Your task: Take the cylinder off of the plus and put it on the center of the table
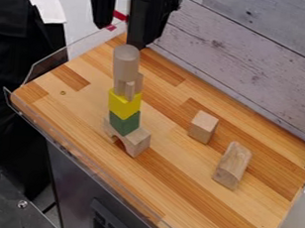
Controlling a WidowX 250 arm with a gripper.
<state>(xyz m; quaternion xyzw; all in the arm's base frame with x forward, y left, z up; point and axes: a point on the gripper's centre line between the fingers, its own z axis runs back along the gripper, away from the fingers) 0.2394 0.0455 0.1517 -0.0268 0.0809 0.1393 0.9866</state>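
My gripper (130, 28) hangs at the top of the view, open, with its fingers spread apart above and behind the block tower. A plain wooden cylinder (126, 63) stands upright on top of the tower. Directly below it is the small wooden plus (129, 88), which rests on a yellow block (125, 105). A green block (124, 123) supports the yellow one, and a wooden arch (135, 141) forms the base. The gripper does not touch the cylinder. The tower stands on the left half of the wooden table (170, 174).
A wooden cube-like block (203, 127) sits right of the tower, and a longer rounded wooden block (232, 165) lies farther right. A whitish plank wall (253, 54) runs behind the table. A clear rim borders its left and front edges.
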